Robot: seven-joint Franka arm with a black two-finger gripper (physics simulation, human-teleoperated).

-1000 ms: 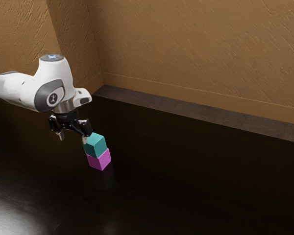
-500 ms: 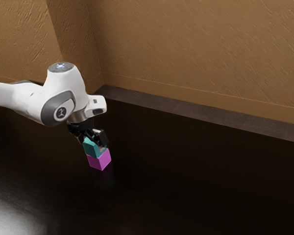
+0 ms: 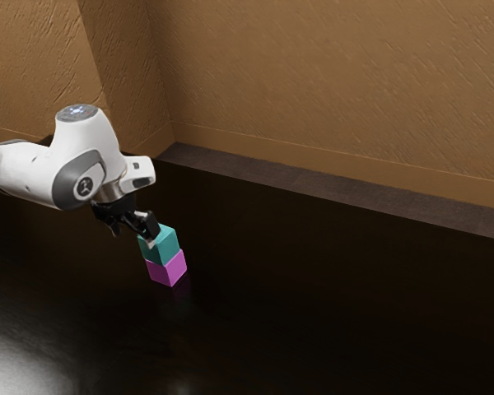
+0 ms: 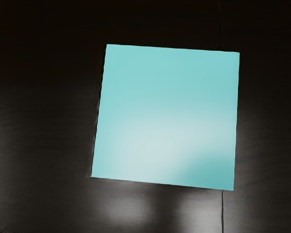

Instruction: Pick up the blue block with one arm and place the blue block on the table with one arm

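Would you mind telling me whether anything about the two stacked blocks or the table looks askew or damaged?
Nothing stands out: the blue block sits level and roughly in line on the pink block, and I see no spill or damage on the table.

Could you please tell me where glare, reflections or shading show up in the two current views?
Exterior view: pale glare on the table in the lower left corner, a faint pinkish reflection under the magenta block, dark surface around them; wrist view: a whitish sheen across the teal block, a darker patch near one corner, soft bright smears on the table beside it.
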